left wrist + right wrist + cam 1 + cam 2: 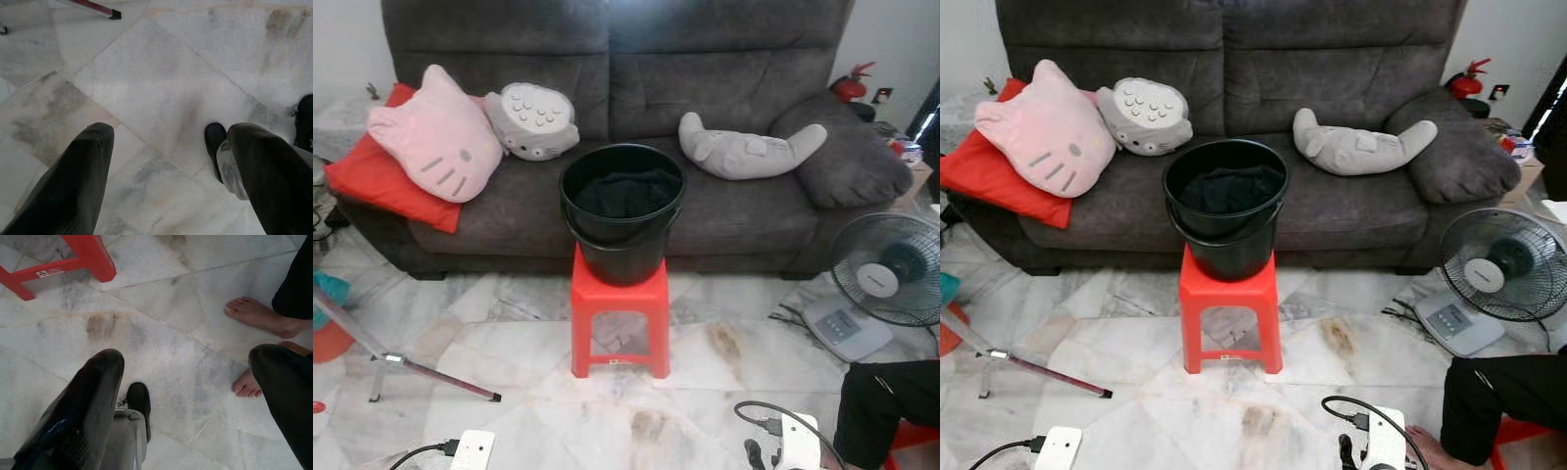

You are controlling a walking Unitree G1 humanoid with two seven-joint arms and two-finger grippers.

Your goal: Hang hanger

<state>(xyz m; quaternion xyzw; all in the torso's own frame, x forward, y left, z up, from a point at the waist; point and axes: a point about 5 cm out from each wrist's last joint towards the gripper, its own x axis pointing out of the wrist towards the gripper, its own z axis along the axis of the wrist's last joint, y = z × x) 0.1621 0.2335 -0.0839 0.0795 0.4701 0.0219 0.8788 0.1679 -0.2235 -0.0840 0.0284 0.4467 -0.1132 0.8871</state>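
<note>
A black bucket [623, 211] holding dark cloth [626, 192] is seen on a red plastic stool [619, 313] in front of a grey sofa [724, 69], on which a pink cat cushion [435, 135], a grey round plush [530, 119] and a grey seal-shaped pillow [749, 147] are laid. Both pincers are held low over the marble floor [161, 93], the left pincer [168, 147] and the right pincer [188, 377] each with fingers spread apart and gripping nothing. A person's bare feet [257, 316] are seen near the right pincer, a standing fan [891, 269] is placed at the right, and no hanger can be made out.
</note>
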